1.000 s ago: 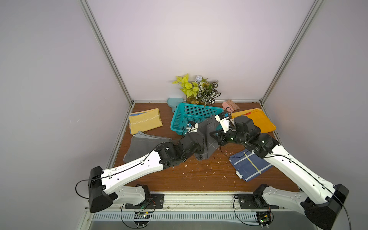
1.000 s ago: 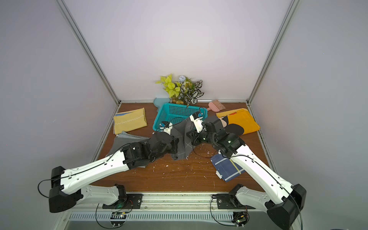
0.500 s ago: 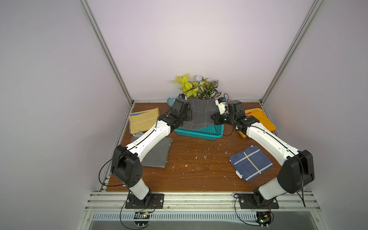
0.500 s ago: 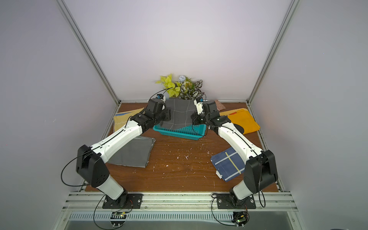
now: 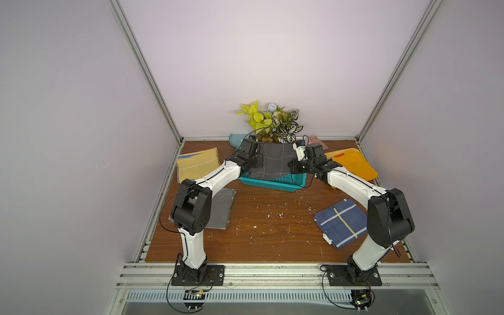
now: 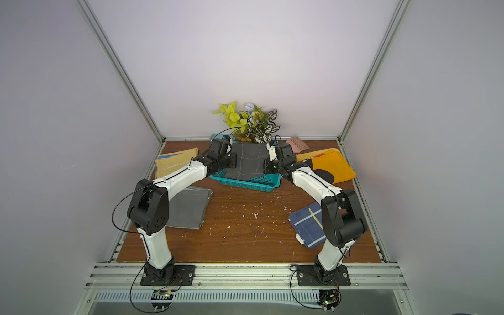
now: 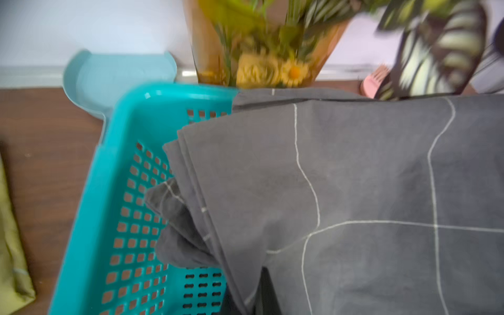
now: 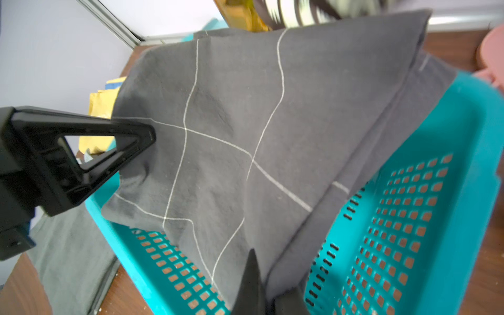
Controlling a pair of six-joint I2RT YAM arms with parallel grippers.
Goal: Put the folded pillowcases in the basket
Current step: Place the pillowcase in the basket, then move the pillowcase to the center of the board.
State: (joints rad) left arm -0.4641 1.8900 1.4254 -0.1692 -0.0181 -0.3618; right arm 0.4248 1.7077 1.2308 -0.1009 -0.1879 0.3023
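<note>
Pillowcase point(image 5: 274, 161): dark grey folded cloth with thin white grid lines, stretched between the two grippers over the basket point(image 5: 272, 185).
Left gripper point(image 5: 258, 163): closed on the pillowcase's left edge; the right wrist view shows its black finger point(image 8: 148, 136) pressed on top of the cloth.
Right gripper point(image 5: 293, 166): closed on the pillowcase's right edge; in its own wrist view the fingertips point(image 8: 252, 275) pinch the near hem.
Position of the pillowcase: above the basket's opening in both top views point(image 6: 249, 163), sloping down towards the near wall. In the left wrist view, loose folds point(image 7: 180, 234) hang below the sheet inside the basket's side wall point(image 7: 90, 218). Whether they touch the perforated floor cannot be told.
Basket: teal, lattice-sided, at the back middle of the wooden table point(image 5: 272, 231), with its far rim covered by the cloth.
Surroundings: a potted plant point(image 5: 272, 122) behind the basket. A yellow cloth point(image 5: 197, 165) and a grey cloth point(image 5: 221, 210) lie to the left. An orange cloth point(image 5: 354, 163) and a navy striped cloth point(image 5: 341, 222) lie to the right, all apart from the basket.
</note>
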